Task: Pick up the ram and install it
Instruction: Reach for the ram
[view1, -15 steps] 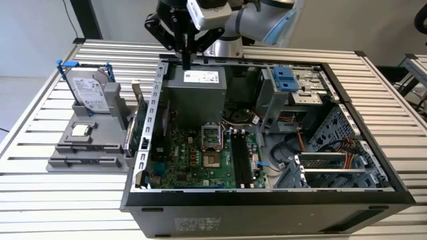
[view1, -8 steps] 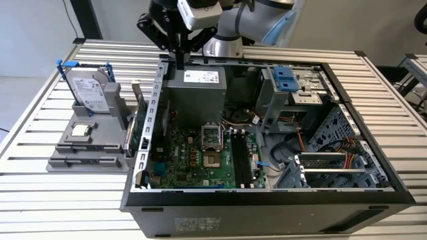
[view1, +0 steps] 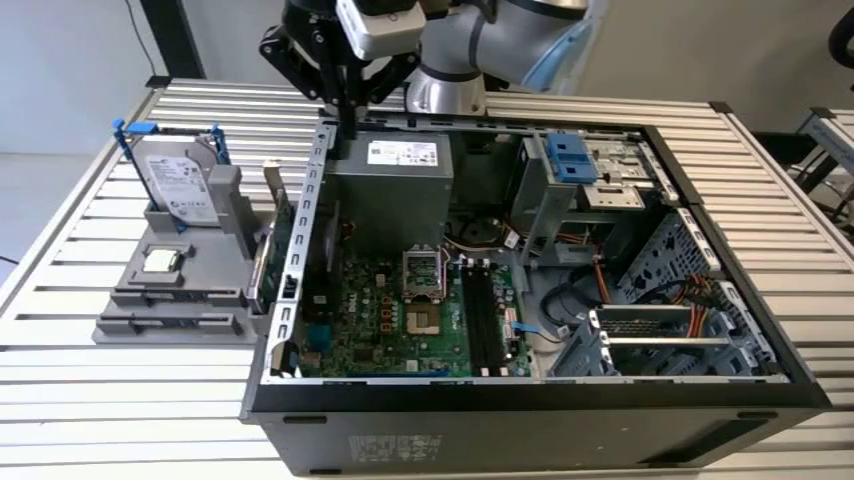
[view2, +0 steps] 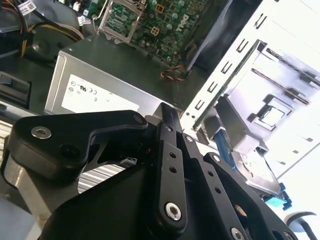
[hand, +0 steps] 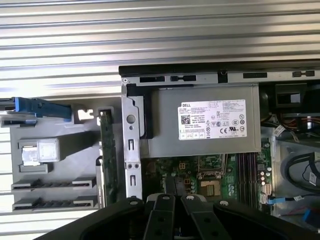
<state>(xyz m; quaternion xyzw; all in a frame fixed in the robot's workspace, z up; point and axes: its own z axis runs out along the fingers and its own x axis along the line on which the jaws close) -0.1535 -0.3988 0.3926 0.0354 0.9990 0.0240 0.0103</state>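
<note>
The matte black linkage gripper (view1: 344, 120) has flat bars (view2: 167, 165) pinned by silver screws (view2: 173, 211). Above it, a whitish wrist block (view1: 380, 20), then the rounded silver-grey arm (view1: 447, 92) with seemingly pale-blue joint caps (view1: 554, 55).

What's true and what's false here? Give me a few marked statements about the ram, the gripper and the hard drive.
The ram stands in the grey holder beside the case. True.
The gripper holds the ram. False: it is shut on nothing, near the power supply.
The hard drive lies inside the case. False: it stands upright in the holder.
The case is open, its motherboard showing. True.
</note>
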